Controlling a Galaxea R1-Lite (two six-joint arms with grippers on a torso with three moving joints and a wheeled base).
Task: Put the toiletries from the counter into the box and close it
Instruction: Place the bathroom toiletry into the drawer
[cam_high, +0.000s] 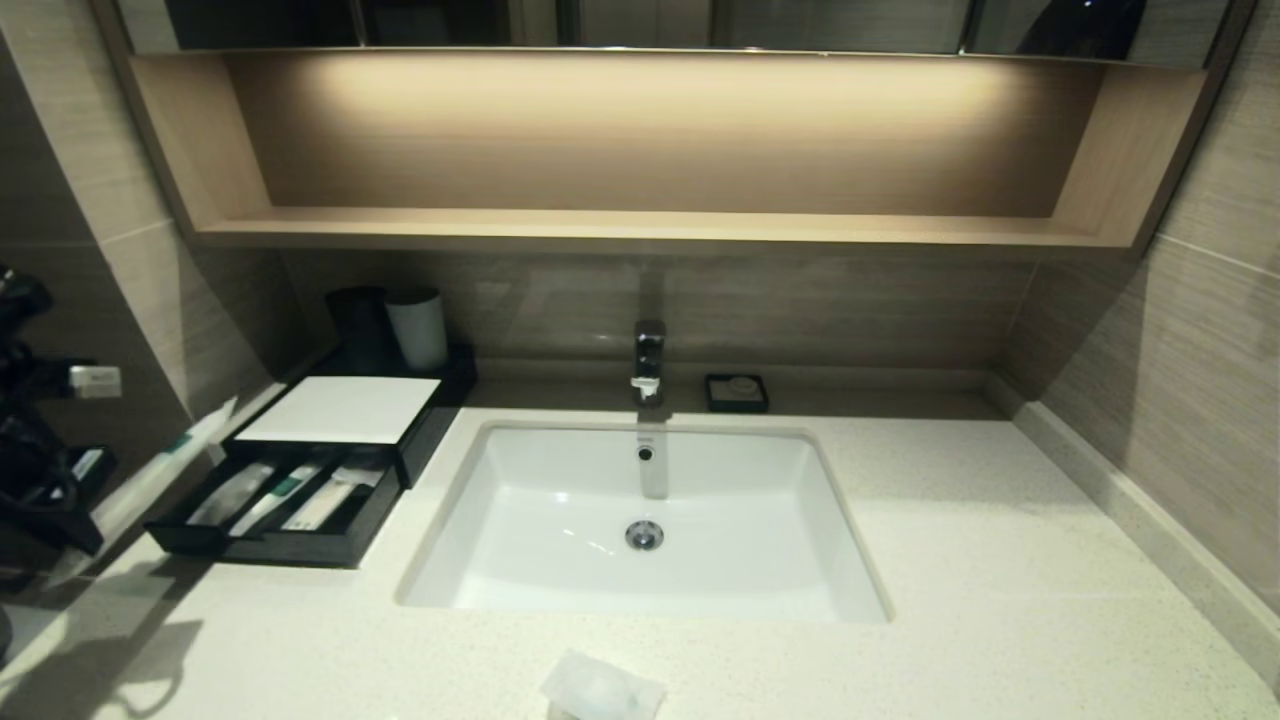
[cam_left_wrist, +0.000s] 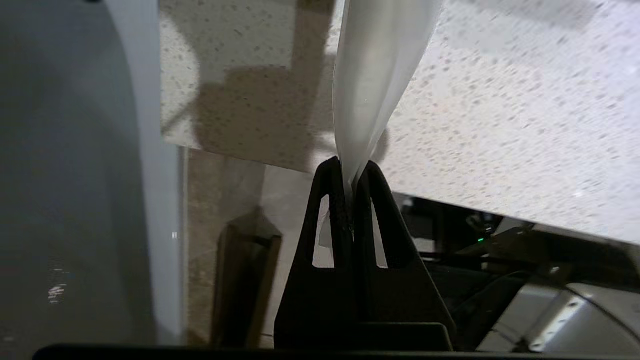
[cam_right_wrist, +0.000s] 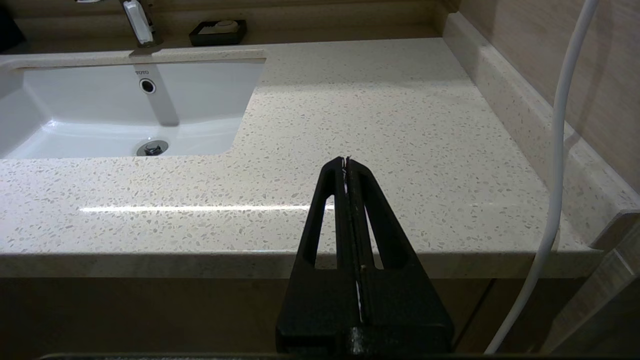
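The black box (cam_high: 340, 408) with a white top panel stands on the counter (cam_high: 1000, 560) left of the basin (cam_high: 520, 560). Its front drawer (cam_high: 290, 548) is pulled open and three slim sachets (cam_high: 290, 495) lie in it. My left gripper (cam_left_wrist: 352, 170) is shut on the end of a long clear sachet (cam_left_wrist: 375, 75). In the head view this sachet (cam_high: 175, 450), with a green mark, slants in the air just left of the drawer, beside my left arm (cam_high: 40, 470). A small crinkly packet (cam_high: 600, 690) lies at the counter's front edge. My right gripper (cam_right_wrist: 346, 162) is shut and empty, before the counter's right front edge.
A chrome faucet (cam_high: 649, 360) and a small black square dish (cam_high: 737, 392) stand behind the basin. A black cup (cam_high: 362, 325) and a white cup (cam_high: 417, 328) stand behind the box. A tan wooden shelf (cam_high: 640, 225) hangs above. A white cable (cam_right_wrist: 560, 150) runs beside my right gripper.
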